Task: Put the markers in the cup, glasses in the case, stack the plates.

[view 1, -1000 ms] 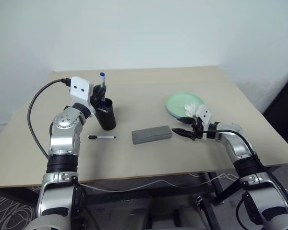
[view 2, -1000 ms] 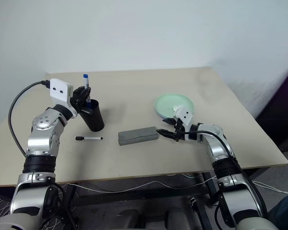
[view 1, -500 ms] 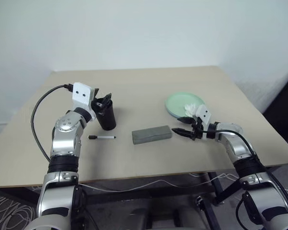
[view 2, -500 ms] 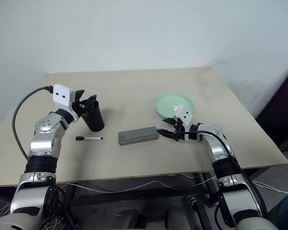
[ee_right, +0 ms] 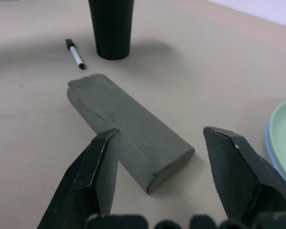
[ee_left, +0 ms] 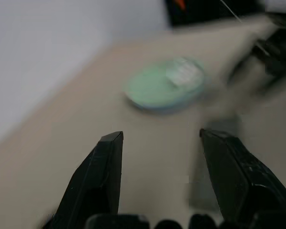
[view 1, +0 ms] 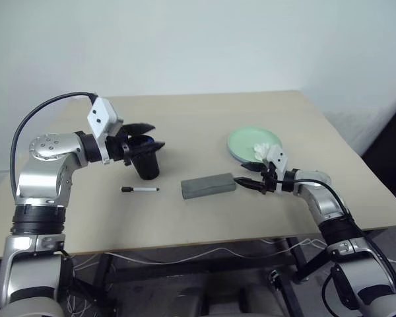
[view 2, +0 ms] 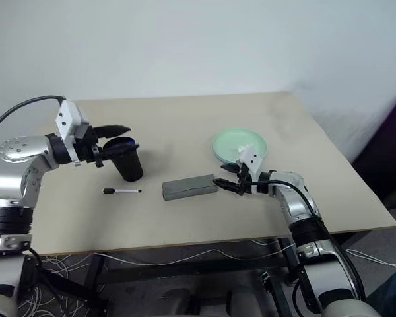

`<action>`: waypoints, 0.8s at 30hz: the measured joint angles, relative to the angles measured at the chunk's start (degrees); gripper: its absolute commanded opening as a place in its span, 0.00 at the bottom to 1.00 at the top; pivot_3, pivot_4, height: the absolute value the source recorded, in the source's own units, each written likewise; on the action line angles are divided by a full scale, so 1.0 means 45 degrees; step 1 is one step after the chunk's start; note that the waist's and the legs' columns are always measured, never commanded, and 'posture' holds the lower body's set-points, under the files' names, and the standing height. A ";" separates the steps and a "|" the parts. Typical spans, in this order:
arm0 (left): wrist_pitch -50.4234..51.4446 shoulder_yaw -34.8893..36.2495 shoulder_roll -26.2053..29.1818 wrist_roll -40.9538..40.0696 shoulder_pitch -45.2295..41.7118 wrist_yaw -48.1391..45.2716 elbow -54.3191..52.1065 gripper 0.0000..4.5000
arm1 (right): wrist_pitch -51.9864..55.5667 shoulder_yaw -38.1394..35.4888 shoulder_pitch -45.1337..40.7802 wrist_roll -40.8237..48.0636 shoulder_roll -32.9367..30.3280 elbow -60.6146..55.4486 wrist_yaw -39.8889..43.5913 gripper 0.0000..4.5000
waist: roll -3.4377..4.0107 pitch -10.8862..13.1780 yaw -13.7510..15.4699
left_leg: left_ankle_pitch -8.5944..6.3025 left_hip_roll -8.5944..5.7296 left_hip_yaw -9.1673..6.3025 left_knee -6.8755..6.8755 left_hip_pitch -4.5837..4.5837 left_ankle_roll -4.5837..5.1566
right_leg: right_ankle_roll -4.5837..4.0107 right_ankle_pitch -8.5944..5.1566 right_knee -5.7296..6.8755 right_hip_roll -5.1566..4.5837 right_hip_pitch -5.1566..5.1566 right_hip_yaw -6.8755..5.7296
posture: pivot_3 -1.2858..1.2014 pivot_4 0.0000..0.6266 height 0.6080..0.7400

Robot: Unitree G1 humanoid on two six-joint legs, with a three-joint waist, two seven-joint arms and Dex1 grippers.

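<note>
The black cup [view 1: 147, 165] stands left of centre, a hint of blue in its mouth. My left gripper [view 1: 155, 137] points sideways just over the cup's rim, open and empty. A black-capped marker [view 1: 140, 189] lies on the table in front of the cup. The grey case [view 1: 208, 185] lies closed at mid-table. My right gripper [view 1: 244, 181] hovers open at the case's right end, the case [ee_right: 128, 126] lying just ahead of its fingers. The mint green plate [view 1: 243, 140] sits on the light blue one at the right. The glasses are out of view.
A small white lumpy object [view 1: 265, 149] rests on the green plate's near side. A black cable [view 1: 36, 119] arcs from my left wrist. The table's front edge [view 1: 185, 247] runs close below both arms.
My left gripper let go of the blue-capped marker, which dropped into the cup. It then opened, and the arm swung out left so it points sideways. The right arm stayed put.
</note>
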 measured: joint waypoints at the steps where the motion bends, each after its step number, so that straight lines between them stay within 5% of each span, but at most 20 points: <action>1: -0.0045 -0.0608 0.0316 0.0465 -0.0009 -0.0523 0.0067 0.59 | 0.0000 0.0002 0.0000 -0.0002 0.0005 0.0006 -0.0001 0.67 | 0.0001 0.0001 0.0004 | 0.0000 0.0000 0.0000 -0.0008 0.0006 0.0000 | -0.0001 0.0000 0.0000 -0.0001 -0.0002 0.0001 | 0.52 0.00 1.00; 7: -0.1538 -0.3596 0.0519 0.3236 -0.0795 -0.2152 0.2382 0.59 | -0.0026 0.0008 -0.0010 -0.0013 0.0061 0.0048 -0.0006 0.67 | -0.0003 0.0001 0.0009 | 0.0004 0.0007 -0.0015 -0.0028 0.0011 -0.0007 | -0.0002 0.0000 0.0006 0.0003 -0.0011 0.0003 | 0.52 0.00 1.00; 24: -0.5789 -0.5599 -0.1358 0.7436 -0.4910 -0.3078 1.1358 0.59 | -0.0013 -0.0005 0.0053 -0.0009 0.0063 -0.0229 -0.0195 0.67 | -0.0015 0.0000 0.0011 | 0.0012 0.0003 -0.0003 -0.0019 -0.0020 0.0004 | 0.0014 -0.0004 -0.0011 0.0002 -0.0024 0.0003 | 0.52 0.00 1.00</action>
